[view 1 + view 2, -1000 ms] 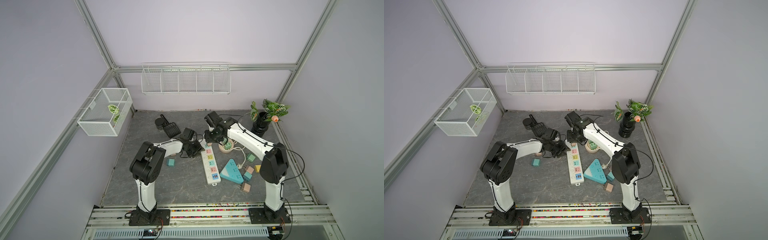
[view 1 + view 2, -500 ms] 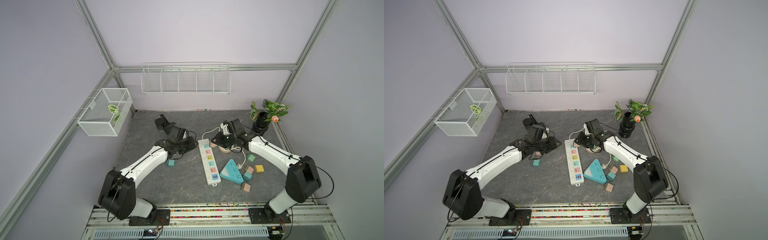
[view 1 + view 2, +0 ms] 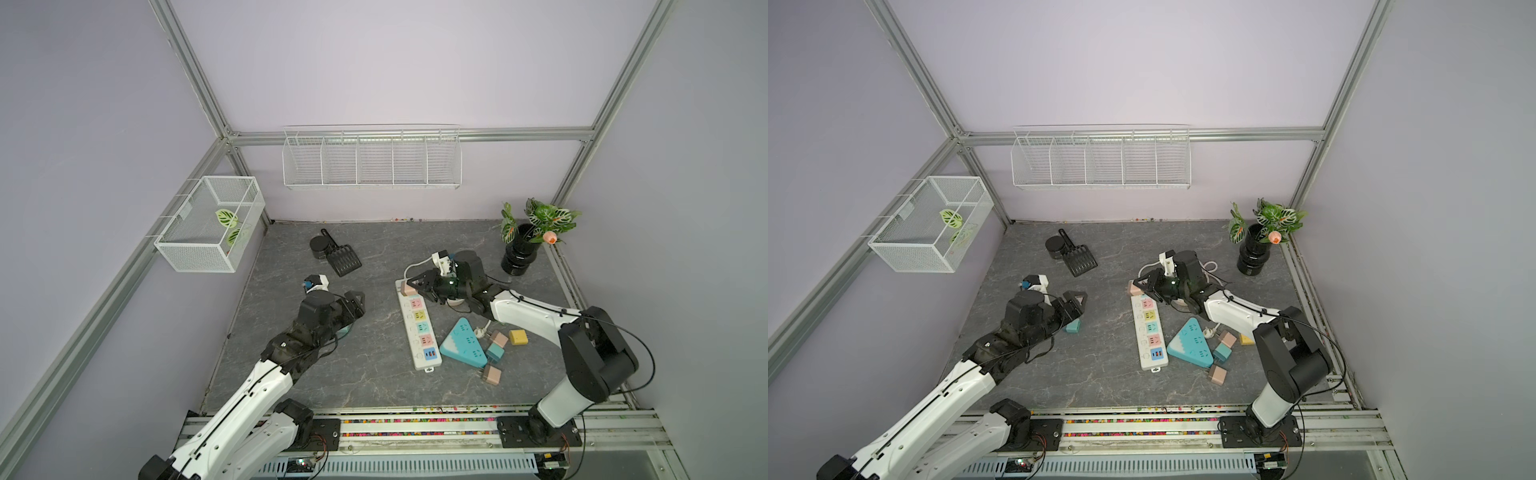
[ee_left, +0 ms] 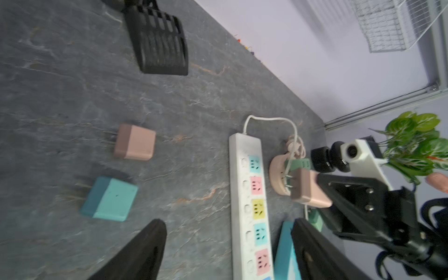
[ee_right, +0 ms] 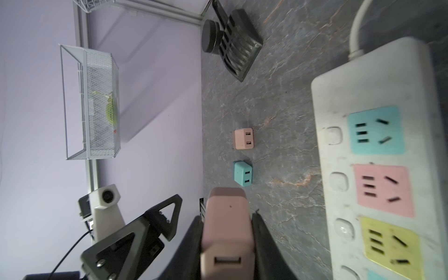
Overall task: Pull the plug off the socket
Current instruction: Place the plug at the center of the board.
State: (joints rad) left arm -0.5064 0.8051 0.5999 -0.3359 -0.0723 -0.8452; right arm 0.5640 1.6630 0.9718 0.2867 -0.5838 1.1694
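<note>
While my right claw [image 3: 417, 287] clamps the plug [image 4: 309, 190], prongs clear above the strip's [image 3: 419, 332] far end, my left claw [image 4: 228, 244] stands open. Risk: a slackened pinch drops it.

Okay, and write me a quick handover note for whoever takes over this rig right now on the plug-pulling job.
The left gripper is open and empty, beside the teal plug and the loose pink plug, which lie on the table.
The right gripper is shut on the held pink plug, lifted near the cord end of the white power strip.
Done: its prongs are clear of the strip, and the strip's visible sockets are empty.
Left: probably just set the held plug down and release.
</note>
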